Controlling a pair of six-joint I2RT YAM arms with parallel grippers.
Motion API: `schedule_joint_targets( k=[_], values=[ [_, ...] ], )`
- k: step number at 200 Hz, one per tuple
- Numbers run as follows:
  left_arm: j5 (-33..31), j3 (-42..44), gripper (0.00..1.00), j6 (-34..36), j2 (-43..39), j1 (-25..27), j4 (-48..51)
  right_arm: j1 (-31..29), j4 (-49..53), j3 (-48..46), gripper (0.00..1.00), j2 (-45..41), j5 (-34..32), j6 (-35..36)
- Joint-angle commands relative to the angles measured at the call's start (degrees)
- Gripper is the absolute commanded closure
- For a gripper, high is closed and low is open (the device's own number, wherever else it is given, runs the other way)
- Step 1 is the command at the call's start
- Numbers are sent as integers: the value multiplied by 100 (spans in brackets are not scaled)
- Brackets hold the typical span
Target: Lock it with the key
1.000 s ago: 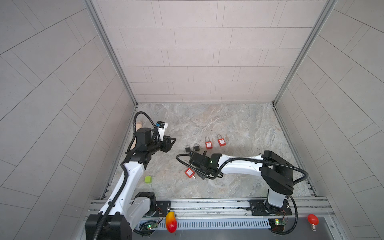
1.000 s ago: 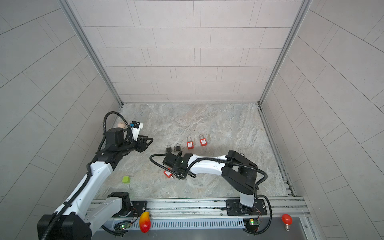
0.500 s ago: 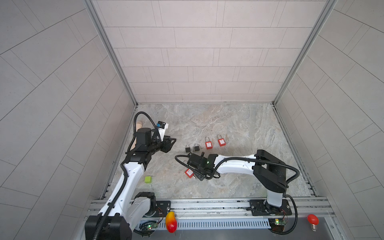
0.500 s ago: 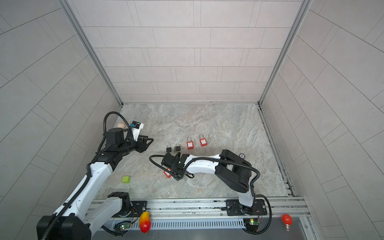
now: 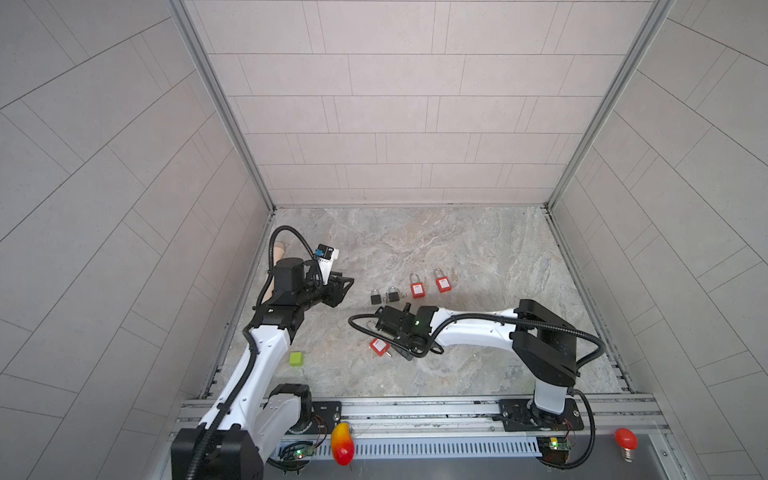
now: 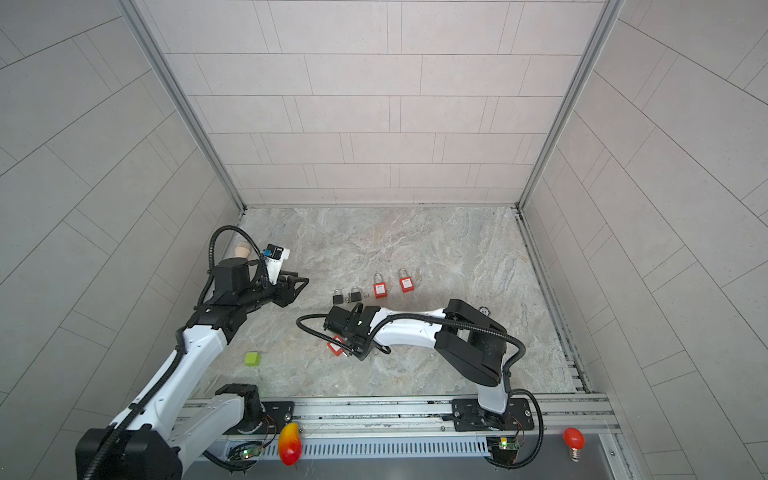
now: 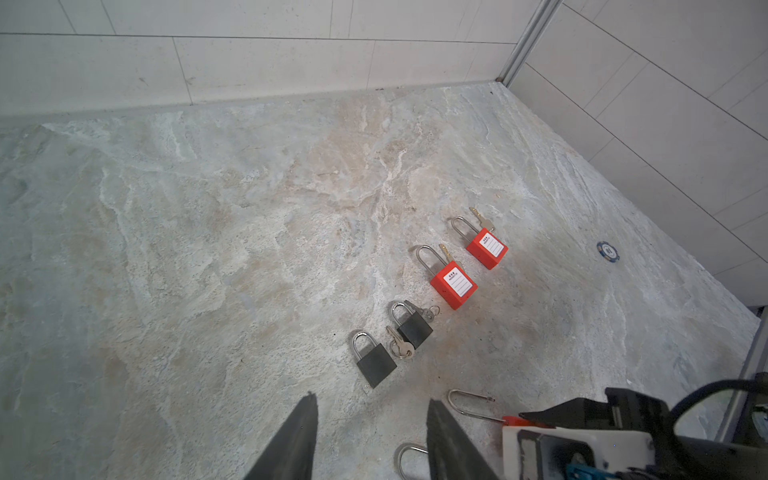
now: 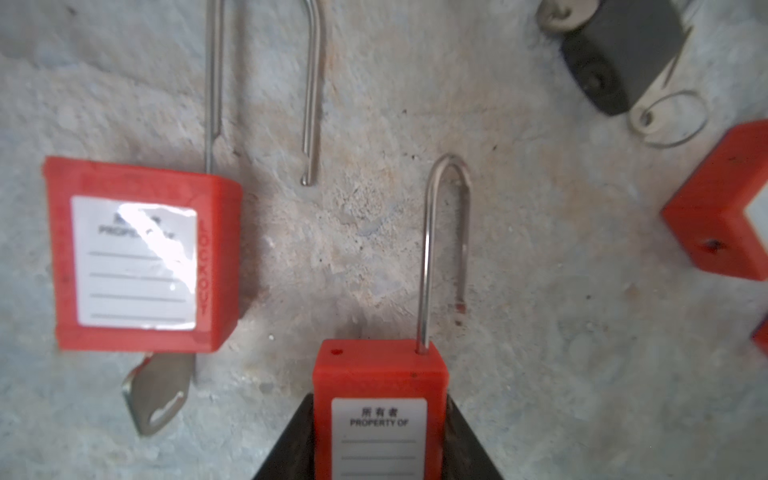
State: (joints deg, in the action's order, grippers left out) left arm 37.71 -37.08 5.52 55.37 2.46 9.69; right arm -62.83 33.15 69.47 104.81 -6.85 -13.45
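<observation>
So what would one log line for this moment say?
right fingers: closed on red padlock, shackle open | left fingers: open, empty | second red padlock: shackle open, key at base

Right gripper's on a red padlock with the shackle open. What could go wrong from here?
1. The right gripper pinches the held padlock by its sides only; pushing its raised shackle down could make it slip.
2. A second open padlock, key at its base, lies close beside; a sideways move may knock it.
</observation>
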Motion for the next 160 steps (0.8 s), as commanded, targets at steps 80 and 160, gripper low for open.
schedule_joint_targets(
  k=[80,160],
  values=[
    [1890,255,53,2933,402,481,-945,2058,863,-74,79,-2178,2658,3998],
    [2527,-198,55,3794,1575,1142,-1261,2617,1333,692,80,-1555,3495,4811]
  ],
)
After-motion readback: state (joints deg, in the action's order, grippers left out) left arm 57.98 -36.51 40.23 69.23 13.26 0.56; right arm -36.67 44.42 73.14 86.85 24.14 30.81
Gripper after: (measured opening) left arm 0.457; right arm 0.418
